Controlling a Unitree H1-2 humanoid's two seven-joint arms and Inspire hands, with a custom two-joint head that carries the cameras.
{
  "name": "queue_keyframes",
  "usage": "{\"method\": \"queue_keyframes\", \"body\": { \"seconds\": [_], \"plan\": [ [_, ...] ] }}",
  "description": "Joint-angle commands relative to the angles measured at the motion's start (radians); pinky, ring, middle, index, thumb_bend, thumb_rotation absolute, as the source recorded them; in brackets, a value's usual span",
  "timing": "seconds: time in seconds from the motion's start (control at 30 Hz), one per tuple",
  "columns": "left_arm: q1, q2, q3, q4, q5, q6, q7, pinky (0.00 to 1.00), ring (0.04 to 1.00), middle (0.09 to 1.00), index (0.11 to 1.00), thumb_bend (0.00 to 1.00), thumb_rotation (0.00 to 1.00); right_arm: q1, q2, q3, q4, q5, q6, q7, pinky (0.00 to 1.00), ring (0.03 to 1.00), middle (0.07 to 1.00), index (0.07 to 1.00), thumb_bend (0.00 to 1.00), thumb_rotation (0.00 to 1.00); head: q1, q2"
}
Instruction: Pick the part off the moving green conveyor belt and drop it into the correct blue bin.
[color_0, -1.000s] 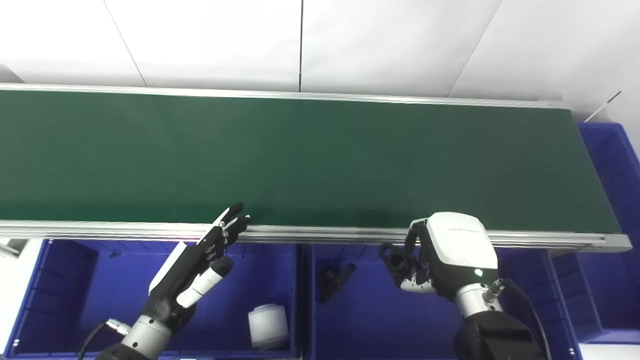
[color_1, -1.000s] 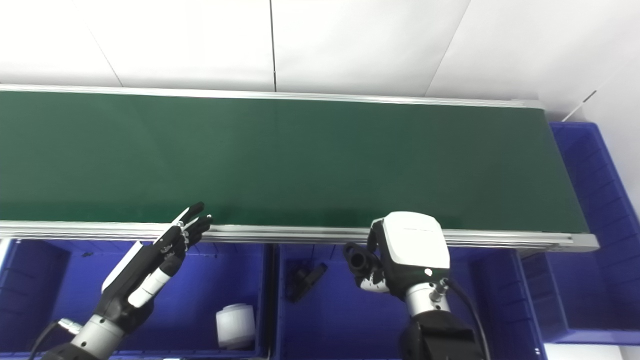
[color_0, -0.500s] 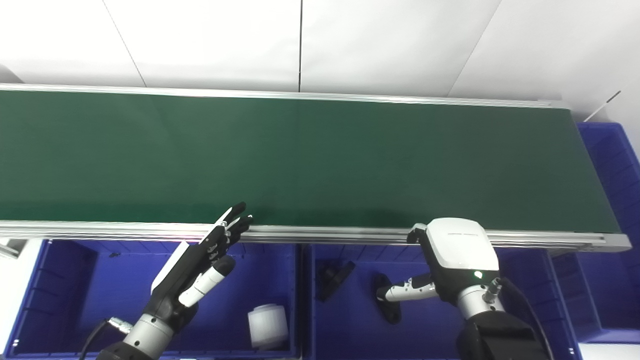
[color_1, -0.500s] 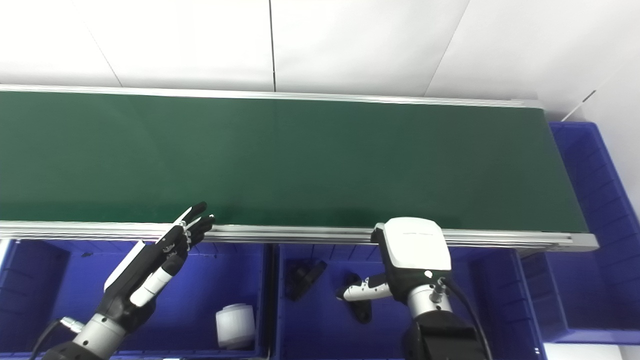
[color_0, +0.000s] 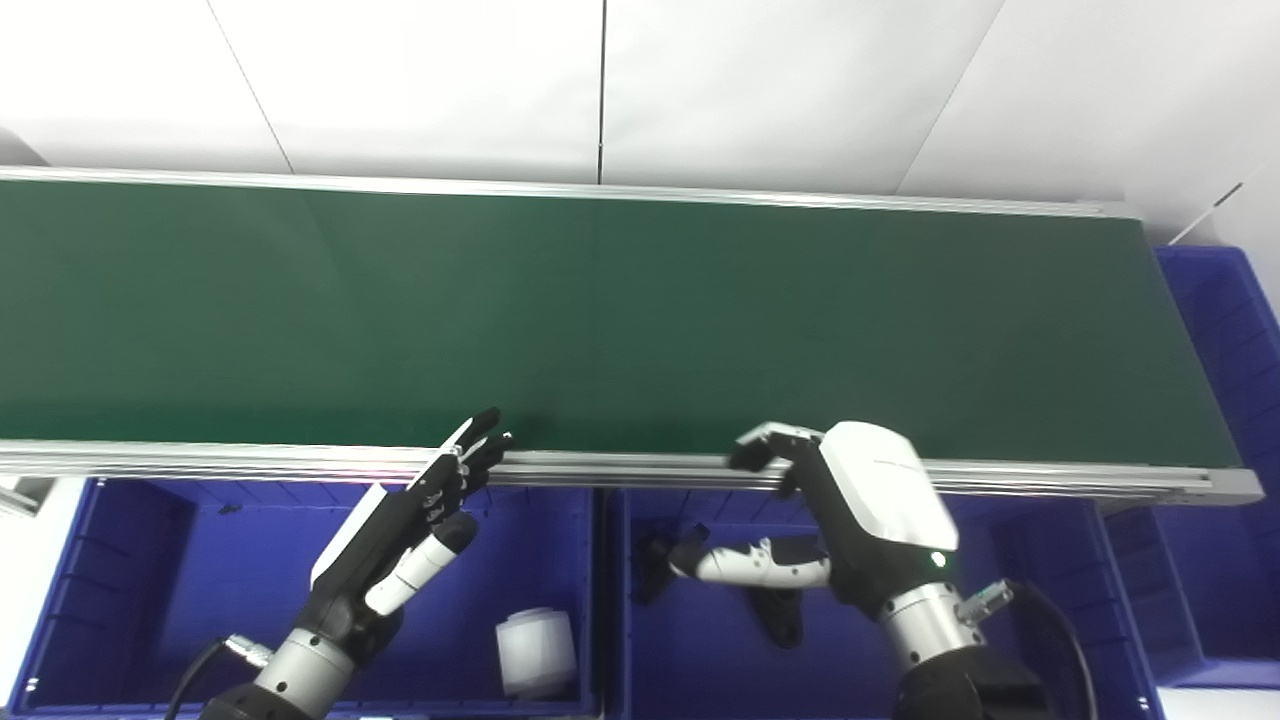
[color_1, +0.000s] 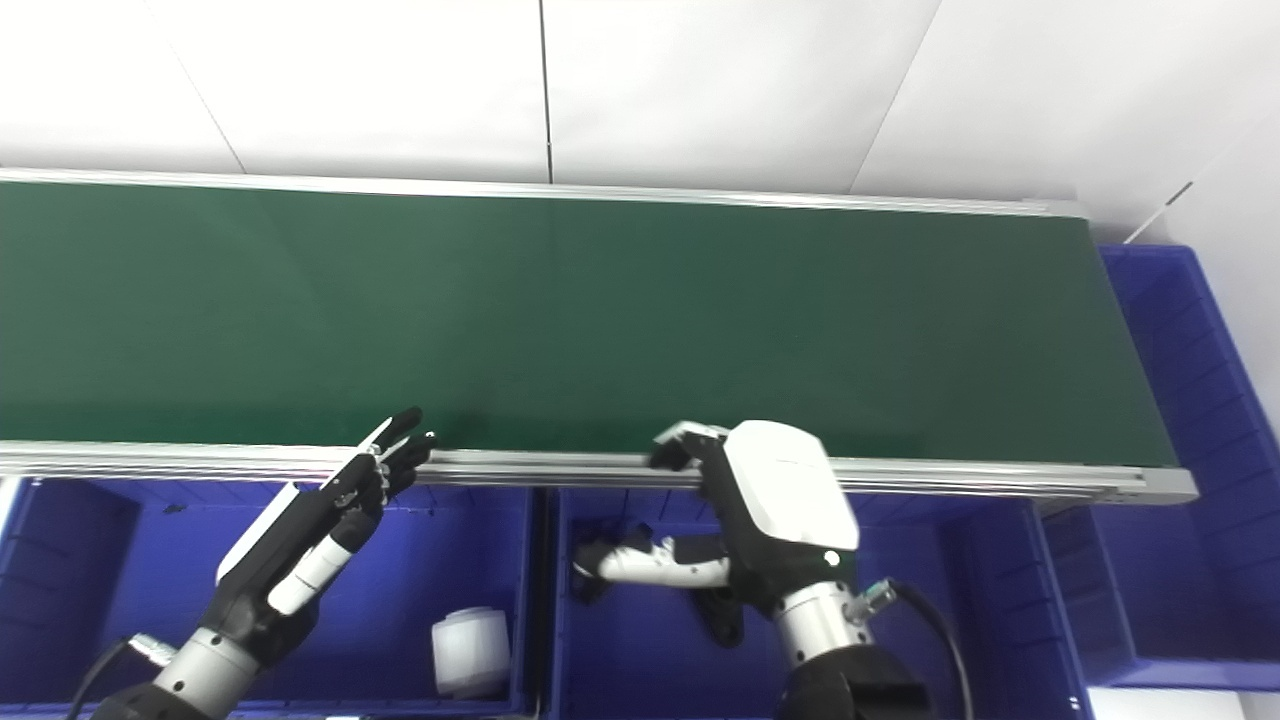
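Note:
The green conveyor belt (color_0: 620, 310) carries no part in view. My right hand (color_0: 850, 510) is open and empty over the middle blue bin (color_0: 690, 660), fingers spread, thumb pointing left. A black part (color_0: 780, 620) lies on the bin floor below the hand. Another black part (color_0: 655, 560) lies further left, partly hidden by the thumb. My left hand (color_0: 410, 520) is open and empty over the left blue bin (color_0: 200, 590), fingertips at the belt's front rail. A white cylinder (color_0: 535, 650) stands in the left bin.
The belt's aluminium front rail (color_0: 620, 465) runs across between the belt and the bins. A third blue bin (color_0: 1225, 320) sits at the belt's right end. A white wall stands behind the belt.
My right hand let go of the black part, which fell into the middle bin. The hand then opened wide and shifted left and up towards the rail. The left hand barely moved.

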Motion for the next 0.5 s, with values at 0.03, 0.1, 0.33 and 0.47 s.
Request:
{"method": "queue_keyframes", "body": {
  "seconds": [0.03, 0.1, 0.33, 0.47],
  "plan": [
    [0.008, -0.009, -0.01, -0.018, 0.002, -0.031, 0.001, 0.98, 0.962, 0.933, 0.98, 0.7, 0.81, 0.082, 0.128, -0.005, 0.012, 0.373, 0.078, -0.093, 0.46, 0.55, 0.624, 0.649, 0.72, 0.76, 0.023, -0.008],
    [0.011, -0.013, -0.016, -0.016, 0.014, -0.034, 0.004, 0.97, 0.956, 0.927, 0.977, 0.71, 0.82, 0.143, 0.189, 0.013, 0.042, 0.52, 0.077, -0.143, 0.51, 0.587, 0.653, 0.671, 0.74, 0.8, 0.034, -0.01],
    [0.019, -0.028, -0.026, -0.023, 0.033, -0.023, 0.018, 0.98, 0.95, 0.923, 0.973, 0.72, 0.82, 0.165, 0.078, 0.103, 0.281, 0.66, -0.222, -0.348, 0.65, 0.725, 0.76, 0.738, 0.76, 0.9, 0.054, -0.007],
    [0.02, -0.037, -0.03, -0.024, 0.037, -0.02, 0.021, 0.97, 0.953, 0.928, 0.97, 0.71, 0.82, 0.114, 0.009, 0.117, 0.367, 0.683, -0.265, -0.398, 0.69, 0.77, 0.79, 0.75, 0.8, 0.92, 0.064, -0.01]
  ]
}}
